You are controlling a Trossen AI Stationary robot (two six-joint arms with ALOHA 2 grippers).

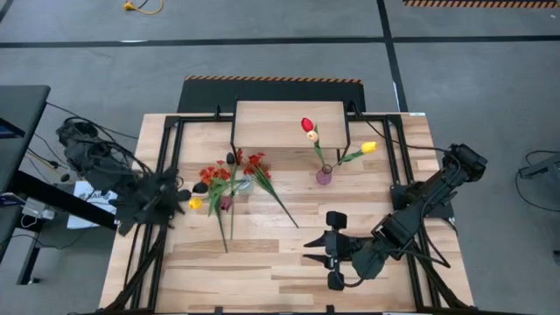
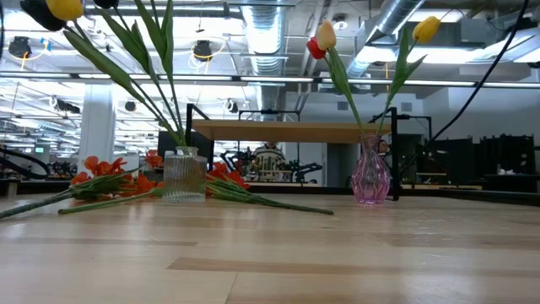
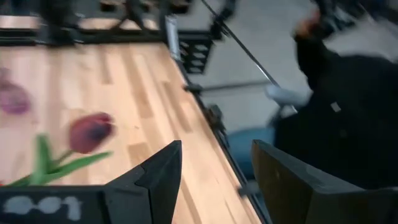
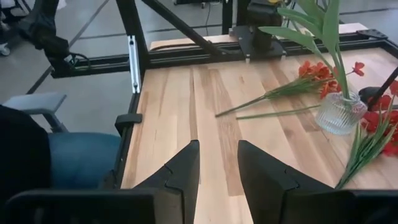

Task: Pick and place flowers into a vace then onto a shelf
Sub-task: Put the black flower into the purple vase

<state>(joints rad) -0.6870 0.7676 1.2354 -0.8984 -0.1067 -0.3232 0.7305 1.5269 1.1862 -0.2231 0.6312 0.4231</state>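
Presently, the pink vase [image 1: 324,176] and clear vase [image 1: 243,185] each hold tulips but stand on the bench [image 1: 289,262], not the shelf [image 1: 289,122]; orange sprays [image 2: 110,181] lie loose. Left gripper [image 1: 179,199] and right gripper [image 1: 325,249]: jaws parted, empty.

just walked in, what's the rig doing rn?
Flower arranging, between grasps. The pink vase in front of the shelf holds tulips; the clear vase holds more, with loose orange sprays on the table around it. The left gripper sits open at the table's left edge, the right gripper open near the front. Neither holds anything.
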